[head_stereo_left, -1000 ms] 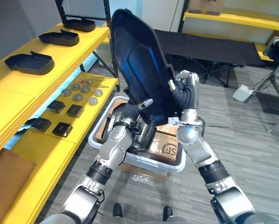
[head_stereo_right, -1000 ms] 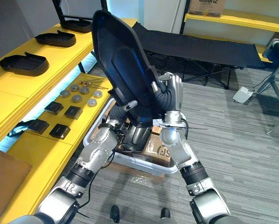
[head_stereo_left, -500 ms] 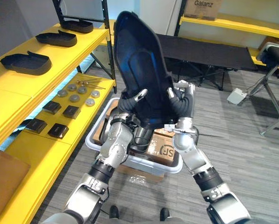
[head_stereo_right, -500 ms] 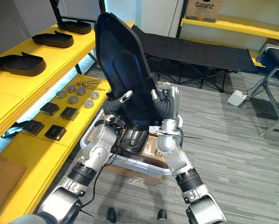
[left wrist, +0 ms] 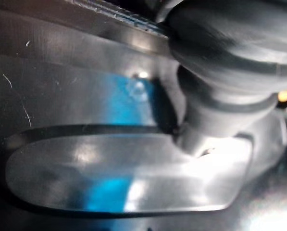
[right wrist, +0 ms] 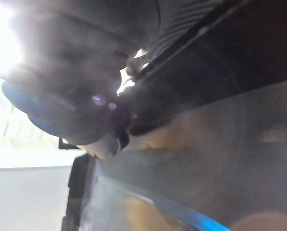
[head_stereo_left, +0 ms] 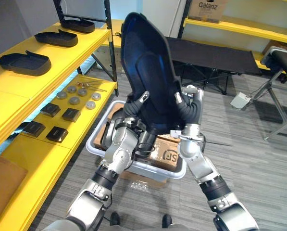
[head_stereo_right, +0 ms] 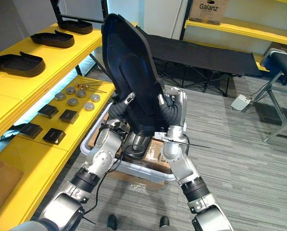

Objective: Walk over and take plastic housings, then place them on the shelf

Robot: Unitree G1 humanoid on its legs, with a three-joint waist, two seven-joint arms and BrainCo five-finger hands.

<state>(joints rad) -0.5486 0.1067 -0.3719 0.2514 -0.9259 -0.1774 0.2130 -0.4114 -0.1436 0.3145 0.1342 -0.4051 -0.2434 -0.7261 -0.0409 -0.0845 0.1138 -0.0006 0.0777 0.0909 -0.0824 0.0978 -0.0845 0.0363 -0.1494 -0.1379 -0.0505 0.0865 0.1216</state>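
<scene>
Grey plank floor, yellow shelf (head_stereo_left: 18, 94) along left. Upper level: three black plastic housings (head_stereo_left: 22, 63) in row. Lower level: small black square blocks (head_stereo_left: 56, 133), round metal discs (head_stereo_left: 77, 92).

White plastic bin (head_stereo_left: 155, 169) on floor beside shelf; contents: brown cardboard boxes (head_stereo_left: 166, 153), dark parts, not identifiable.

Large black plastic housing (head_stereo_left: 150, 77): upright, raised above bin, held between both hands. Left hand (head_stereo_left: 132, 107) on left edge, right hand (head_stereo_left: 191, 103) on right edge; thumbs across front face, fingers clamped on housing.
</scene>
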